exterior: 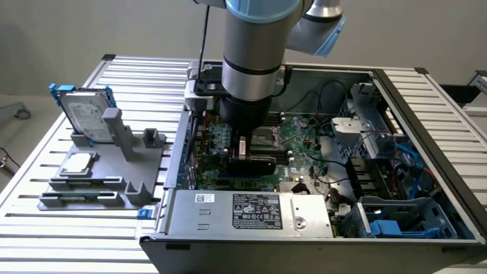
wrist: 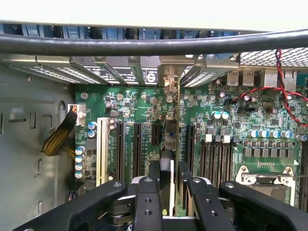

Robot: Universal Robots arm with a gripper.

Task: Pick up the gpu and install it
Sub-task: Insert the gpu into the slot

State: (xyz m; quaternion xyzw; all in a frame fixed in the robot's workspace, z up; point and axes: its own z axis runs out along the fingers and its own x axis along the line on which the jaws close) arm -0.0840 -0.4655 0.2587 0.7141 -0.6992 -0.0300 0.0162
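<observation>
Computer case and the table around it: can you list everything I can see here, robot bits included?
computer case: one, grey-black, open, on the table.
table: one, silver slats, under everything.
motherboard: one, green, inside the case.
gpu: one, seen edge-on, upright above the motherboard's black slots.
power supply: one, silver with a label, at the case's edge nearest the exterior camera.
hard drive: one, silver in a blue frame, standing on the holder, exterior view's left.
holder: one, grey, beside the case.
arm: one, grey with blue caps, reaching into the case.
hand: one, black, shut on the gpu.
</observation>
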